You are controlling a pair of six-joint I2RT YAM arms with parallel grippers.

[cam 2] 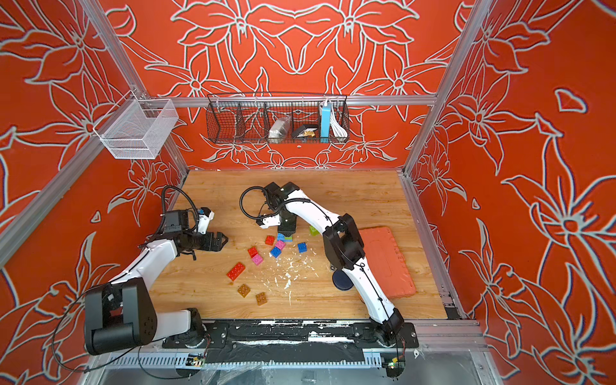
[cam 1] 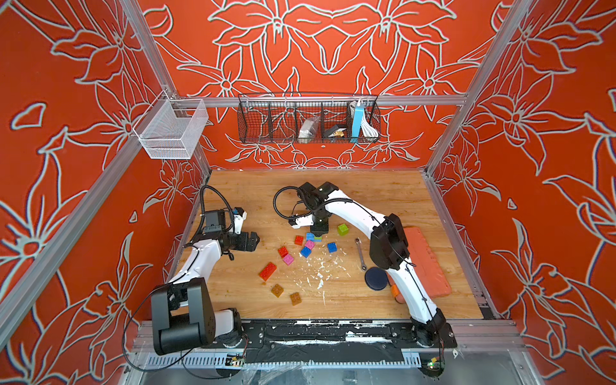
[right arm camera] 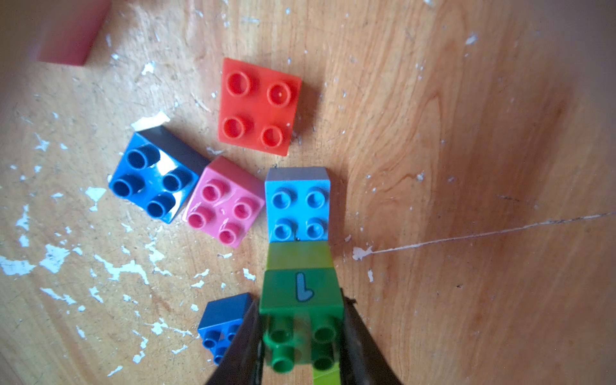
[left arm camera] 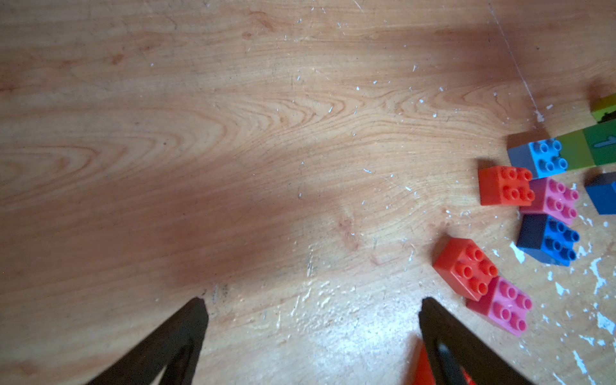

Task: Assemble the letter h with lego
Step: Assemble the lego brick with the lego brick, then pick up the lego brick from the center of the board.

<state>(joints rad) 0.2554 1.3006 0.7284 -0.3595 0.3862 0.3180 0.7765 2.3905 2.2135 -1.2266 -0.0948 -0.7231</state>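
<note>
Right wrist view caught the right gripper pinching a green brick marked "1" by two opposite sides. That brick sat on a lime brick, with a light-blue brick under the lime one at table level. This small cluster, near the middle of the wooden table, appeared to be the only joined work, and no letter h could yet be read in it. Whether the green brick was pressed fully home could not be told. The rest of the lego lay loose in a top view: a red square, a pink square and a dark-blue square just beside the cluster. A loose lime brick lay to its other side, a long red brick nearer the front, and two amber bricks nearest the front edge. The left gripper hovered over bare wood at the left edge of the scatter, fingers spread wide and empty. By the look of it the build was barely begun — the tall stroke, the arch and the short leg were all left to make.
</note>
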